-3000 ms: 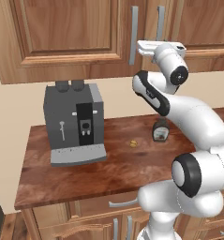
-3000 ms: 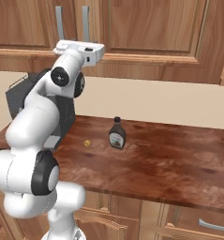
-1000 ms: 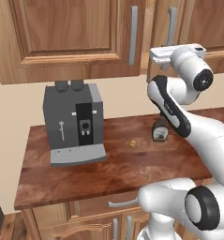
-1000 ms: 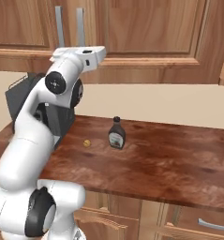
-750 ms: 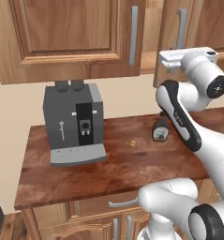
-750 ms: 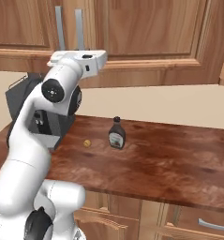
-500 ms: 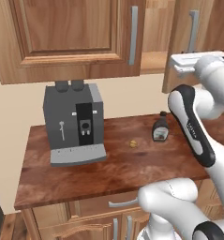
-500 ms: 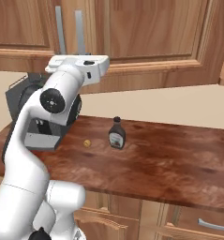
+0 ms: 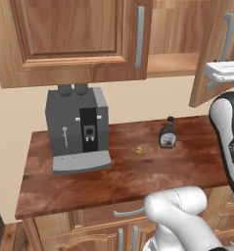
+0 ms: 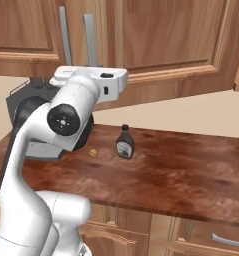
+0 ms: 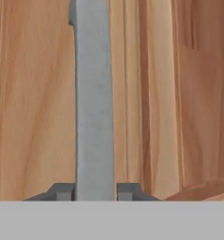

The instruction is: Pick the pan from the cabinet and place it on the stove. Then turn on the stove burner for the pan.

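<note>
In the hand view the tool point(image 11: 92, 192) is clamped on the grey bar handle point(image 11: 92, 103) of the cabinet point(image 9: 69, 44) door, its two dark fingertips point(image 11: 63, 191) pressed against either side of the bar; the bar's lower end is cut off by the bottom of that view. In the left base view the right-hand door point(image 9: 219, 54) stands swung out, and the white hand sits at its edge, partly cut off by the frame, so the grip itself cannot be made out there. Behind the open door a plain wooden shelf point(image 9: 172, 63) shows, bare in the part that is visible; the rest of the cabinet interior is hidden by the door and the frame edge, and the pan cannot be made out on the visible stretch. On the table point(image 9: 123, 171) below stand a grey coffee machine point(image 9: 78, 130), a small dark bottle point(image 9: 168, 134) with a label too small to read, and between them a tiny yellowish object point(image 9: 138, 150) too small to identify. In the right base view the arm's white body covers most of the coffee machine, while the bottle remains in plain sight on the table.
</note>
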Controlling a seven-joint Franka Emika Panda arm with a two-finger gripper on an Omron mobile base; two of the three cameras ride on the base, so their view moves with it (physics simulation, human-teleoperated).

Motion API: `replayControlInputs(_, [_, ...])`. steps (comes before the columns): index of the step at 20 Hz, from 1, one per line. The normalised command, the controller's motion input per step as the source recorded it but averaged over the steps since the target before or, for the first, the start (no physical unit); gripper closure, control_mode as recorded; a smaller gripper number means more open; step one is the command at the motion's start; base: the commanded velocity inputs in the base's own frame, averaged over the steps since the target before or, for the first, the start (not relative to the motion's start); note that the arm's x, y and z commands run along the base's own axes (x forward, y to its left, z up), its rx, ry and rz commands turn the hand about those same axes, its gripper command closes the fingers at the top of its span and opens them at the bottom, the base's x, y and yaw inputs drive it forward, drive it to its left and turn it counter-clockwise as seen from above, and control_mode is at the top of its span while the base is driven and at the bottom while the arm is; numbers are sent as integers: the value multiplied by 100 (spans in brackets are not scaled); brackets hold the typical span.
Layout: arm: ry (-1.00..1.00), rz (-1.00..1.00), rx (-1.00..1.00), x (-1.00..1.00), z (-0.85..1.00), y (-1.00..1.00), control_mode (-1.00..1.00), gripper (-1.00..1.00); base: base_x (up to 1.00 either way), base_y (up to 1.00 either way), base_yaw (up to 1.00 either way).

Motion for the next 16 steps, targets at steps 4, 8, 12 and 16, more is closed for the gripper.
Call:
replayControlInputs(4, [13,0,0,-35,-25,-18,-100,-100,0,0,0])
replayControlInputs(8, [4,0,0,-44,-5,2,-100,-100,0,0,0])
replayControlInputs(12, [-1,-4,-1,-66,0,17,-100,-100,0,0,0])
replayControlInputs(16, [-2,-8,-12,-73,0,31,-100,-100,0,0,0])
